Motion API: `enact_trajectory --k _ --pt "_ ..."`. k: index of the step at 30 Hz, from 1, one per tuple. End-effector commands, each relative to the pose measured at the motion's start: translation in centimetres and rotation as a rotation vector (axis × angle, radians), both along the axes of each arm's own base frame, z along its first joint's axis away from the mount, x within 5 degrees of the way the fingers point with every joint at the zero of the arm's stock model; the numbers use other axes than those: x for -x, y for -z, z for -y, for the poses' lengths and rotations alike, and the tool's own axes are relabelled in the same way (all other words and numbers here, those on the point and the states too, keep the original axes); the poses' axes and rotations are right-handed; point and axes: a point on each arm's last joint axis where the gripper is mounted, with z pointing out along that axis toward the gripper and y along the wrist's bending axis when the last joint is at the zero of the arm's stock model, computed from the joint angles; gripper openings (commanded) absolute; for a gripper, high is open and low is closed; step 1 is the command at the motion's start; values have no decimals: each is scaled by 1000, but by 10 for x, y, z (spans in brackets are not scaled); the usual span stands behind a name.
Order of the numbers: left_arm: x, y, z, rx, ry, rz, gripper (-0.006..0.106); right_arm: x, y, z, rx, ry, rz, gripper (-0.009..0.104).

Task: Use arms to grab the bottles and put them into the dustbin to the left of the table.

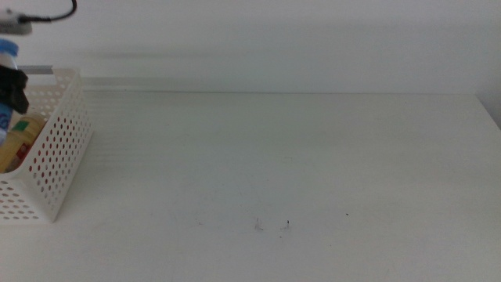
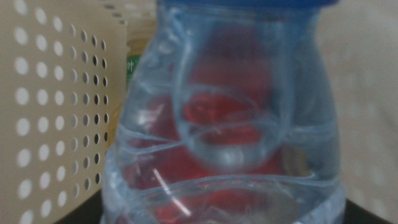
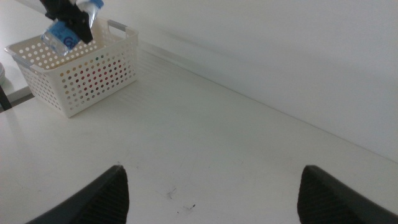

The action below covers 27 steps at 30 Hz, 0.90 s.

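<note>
My left gripper hangs over the white perforated dustbin at the table's left edge, shut on the clear water bottle with the blue cap. The right wrist view shows that gripper holding the bottle just above the dustbin's rim. A yellow-tea bottle lies inside the dustbin. Something red, the can, shows through the clear bottle. My right gripper is open over the bare table, nothing between its jaws, and is out of the middle view.
The white tabletop carries only a few dark specks near the front. A pale wall runs along its far edge. The dustbin's holed wall stands close beside the held bottle.
</note>
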Motion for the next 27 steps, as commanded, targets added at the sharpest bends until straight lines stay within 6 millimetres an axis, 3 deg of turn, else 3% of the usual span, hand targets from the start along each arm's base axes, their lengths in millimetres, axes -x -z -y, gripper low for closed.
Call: enact_trajectory --k 1,8,13,20,27 --pt "-5 2 -4 -24 -3 22 26 0 -2 0 -3 -2 12 84" --pt "-17 42 -8 6 -1 -75 29 0 -2 0 -3 -2 12 84" --pt "-19 55 -9 12 15 -107 46 0 -2 0 -3 -2 12 84" --pt "-20 50 -8 6 16 -88 94 0 -2 0 -3 -2 12 84" --pt "-10 26 -2 17 14 -74 94 0 -2 0 -3 -2 12 84"
